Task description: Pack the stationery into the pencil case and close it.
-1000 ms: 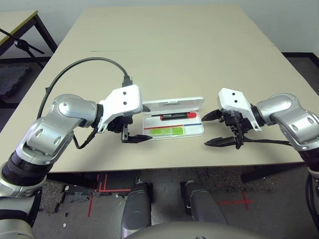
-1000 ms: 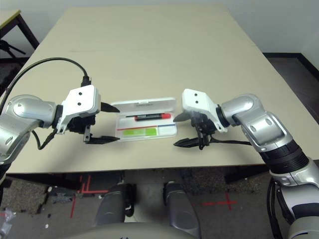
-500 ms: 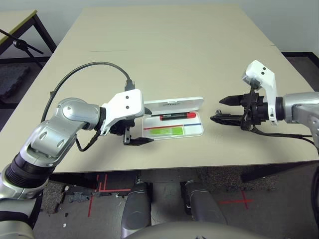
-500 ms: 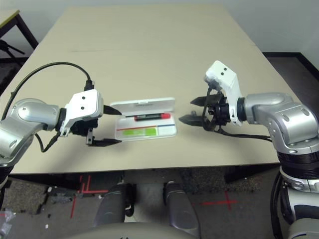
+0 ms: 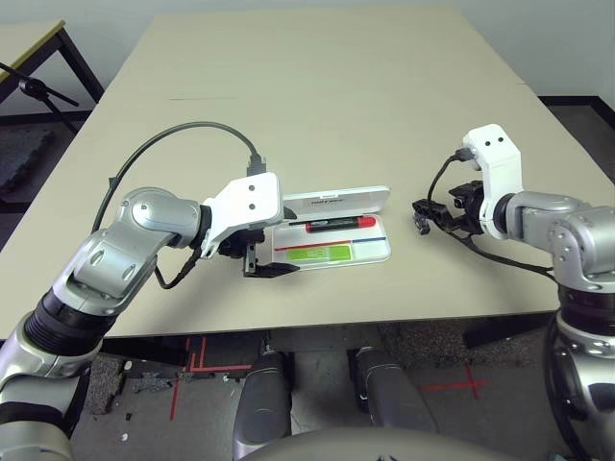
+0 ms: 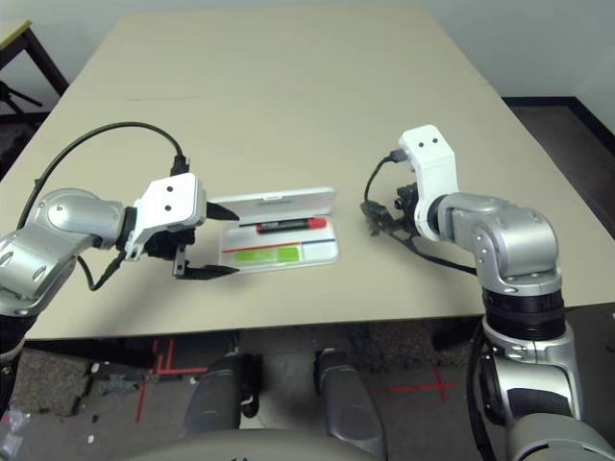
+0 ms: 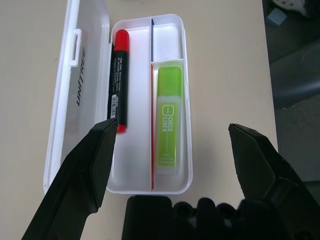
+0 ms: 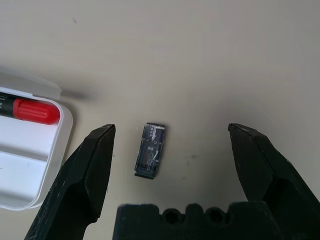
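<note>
The white pencil case [image 5: 375,252] lies open near the table's front, its lid [image 7: 80,75] folded back. Inside it are a red marker with a black barrel [image 7: 120,80] and a flat lime-green stick [image 7: 168,130]. A tiny dark metallic piece [image 8: 151,150] lies on the bare table just right of the case. My right gripper [image 8: 171,129] hangs open straight over that piece, one finger on each side and not touching it. My left gripper [image 7: 172,125] stands open at the case's left end, pointing along it, with nothing held.
The beige table [image 5: 336,96] stretches far behind the case. Its front edge runs close below both grippers. A black cable [image 5: 183,134] loops above my left forearm. A second table and a black stand [image 5: 38,86] are off to the far left.
My right gripper drew away from the case's right end, turned, and now points down over the tiny dark piece. My left gripper edged slightly toward the case. Both stayed open.
</note>
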Robot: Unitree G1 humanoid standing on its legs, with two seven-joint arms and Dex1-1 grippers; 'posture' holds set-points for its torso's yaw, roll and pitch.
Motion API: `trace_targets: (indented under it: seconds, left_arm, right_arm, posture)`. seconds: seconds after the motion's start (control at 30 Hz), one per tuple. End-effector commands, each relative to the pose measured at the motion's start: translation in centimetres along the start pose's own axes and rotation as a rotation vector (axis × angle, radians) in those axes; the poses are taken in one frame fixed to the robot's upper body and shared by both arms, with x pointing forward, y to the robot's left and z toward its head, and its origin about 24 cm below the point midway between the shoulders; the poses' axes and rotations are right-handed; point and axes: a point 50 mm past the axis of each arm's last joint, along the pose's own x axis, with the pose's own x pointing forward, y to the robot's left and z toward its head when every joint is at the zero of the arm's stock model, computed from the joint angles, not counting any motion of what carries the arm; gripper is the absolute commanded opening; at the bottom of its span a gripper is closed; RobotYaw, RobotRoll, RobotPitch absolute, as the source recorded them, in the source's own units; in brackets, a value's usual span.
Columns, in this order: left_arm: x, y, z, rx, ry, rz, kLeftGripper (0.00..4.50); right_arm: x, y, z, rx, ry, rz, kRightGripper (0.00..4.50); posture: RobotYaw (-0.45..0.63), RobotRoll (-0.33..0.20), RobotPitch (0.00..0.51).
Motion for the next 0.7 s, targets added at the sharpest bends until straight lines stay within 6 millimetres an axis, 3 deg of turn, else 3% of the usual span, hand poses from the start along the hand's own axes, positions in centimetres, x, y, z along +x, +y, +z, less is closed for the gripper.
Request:
trace_targets:
  seconds: [0.03, 0.47, 0.6, 0.7]
  left_arm:
    - [0.3, -0.1, -0.1, 0.011, 0.014, -0.027, 4.48]
    - [0.5, -0.6, -0.2, 0.001, 0.019, -0.024, 4.48]
    - [0.5, -0.6, -0.2, -0.002, 0.021, -0.022, 4.50]
    - [0.5, -0.5, -0.2, -0.003, 0.022, -0.021, 4.50]
  right_arm:
    - [0.6, 0.4, -0.9, 0.011, 0.046, 0.001, 4.50]
    - [2.7, 1.0, -3.5, 0.046, 0.130, 0.038, 4.50]
    - [2.9, 1.1, -3.8, 0.047, 0.136, 0.042, 3.54]
    - [3.0, 1.1, -3.8, 0.043, 0.134, 0.040, 2.40]
  posture:
    - [-0.11, 0.000, 0.122]
    - [-0.08, 0.000, 0.126]
    - [-0.08, 0.000, 0.125]
    - [-0.08, 0.000, 0.124]
